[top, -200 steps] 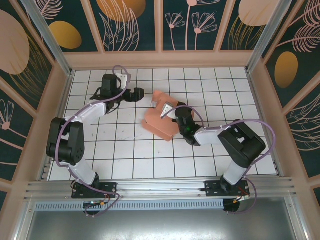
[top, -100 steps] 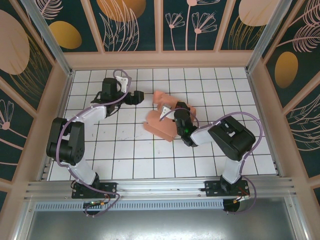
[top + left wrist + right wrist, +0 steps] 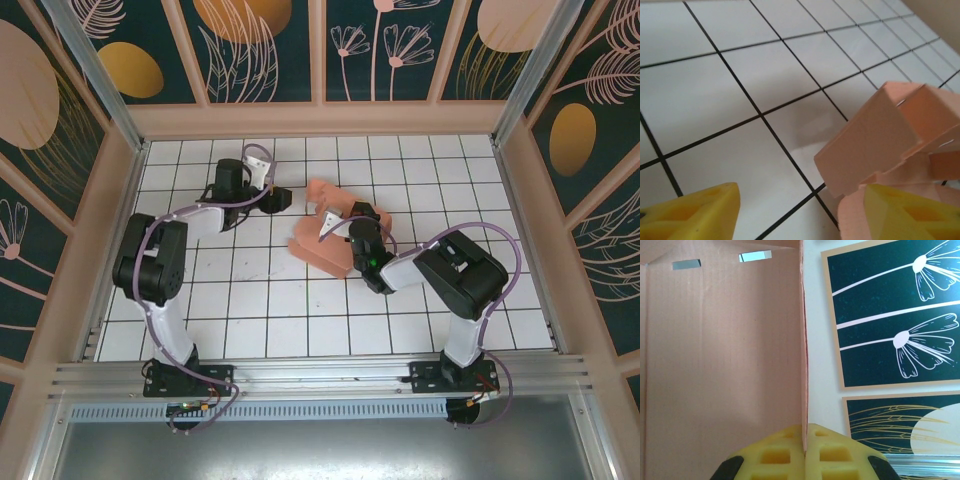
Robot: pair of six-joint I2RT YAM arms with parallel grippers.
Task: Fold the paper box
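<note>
- Sitting on the white gridded table [image 3: 300,320], a little beyond its middle, the paper box [image 3: 318,242] is lying half-formed, with one flap rising at its far-left end.
- The right gripper [image 3: 328,226] is biting down on an upright wall of the box. In the right wrist view its yellow pads [image 3: 785,457] are pressing together on the thin card edge, with the box's inner face [image 3: 720,365] spreading to the left.
- Two small cut slots [image 3: 755,256] are letting light through near the top of that card wall.
- The left gripper [image 3: 278,200] is hovering just beside the box's far-left flap. In the left wrist view its yellow fingers [image 3: 690,212] are standing well apart, holding nothing, and the raised flap [image 3: 870,142] is sitting ahead, nearer the right-hand finger.
- Dark teal wall panels [image 3: 890,315] are carrying printed pale flower and leaf drawings rather than lettering.
- White tiles are showing on every side of the box, widest toward the left wall. The wooden side walls [image 3: 525,200] are standing well apart from it.
</note>
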